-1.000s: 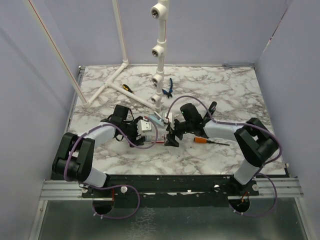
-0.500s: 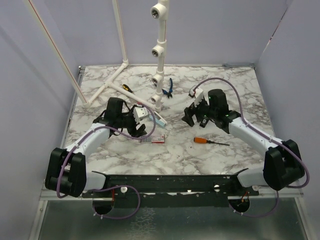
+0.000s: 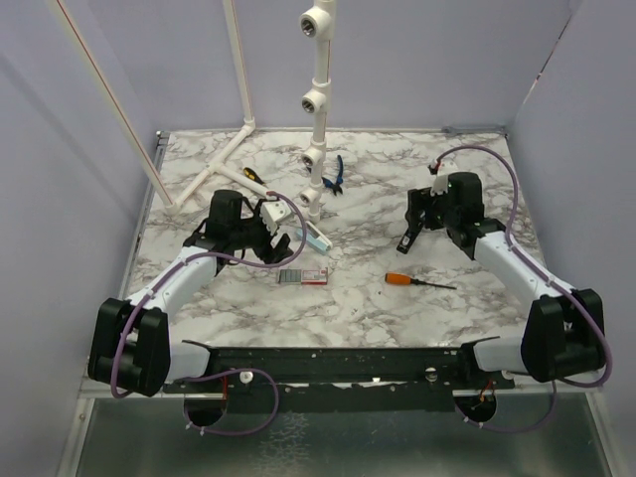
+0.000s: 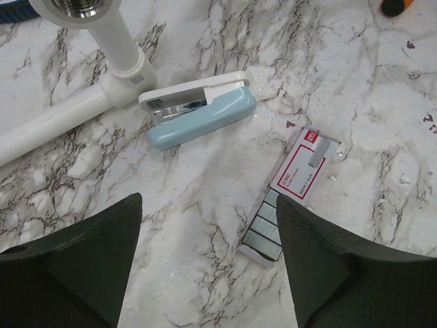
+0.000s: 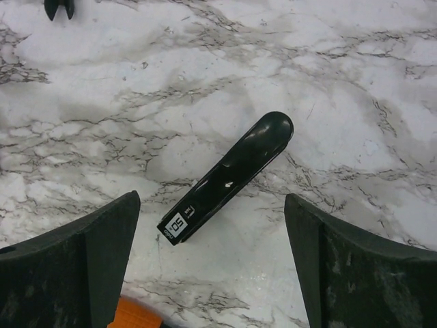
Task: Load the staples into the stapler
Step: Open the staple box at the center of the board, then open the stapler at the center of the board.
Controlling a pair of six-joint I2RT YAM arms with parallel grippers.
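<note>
Fingers [image 5: 82, 260] spread, empty, both arms. Right gripper [image 5: 212, 205] has swung out from centre, over a black item [image 5: 229, 178]; left gripper [image 4: 208, 205] backs off the staples [image 4: 290, 195]. Loading apparently pending.

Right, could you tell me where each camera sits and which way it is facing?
Top external: fixed above and behind the arm bases, looking down over the table; both arms show in full.
Left wrist: on the left arm, looking down at the staples and the pale teal and white stapler; the open left gripper frames the bottom.
Right wrist: on the right arm, looking down at a black item; the open right gripper frames the bottom.
Shared: top and left wrist both show the staples.
</note>
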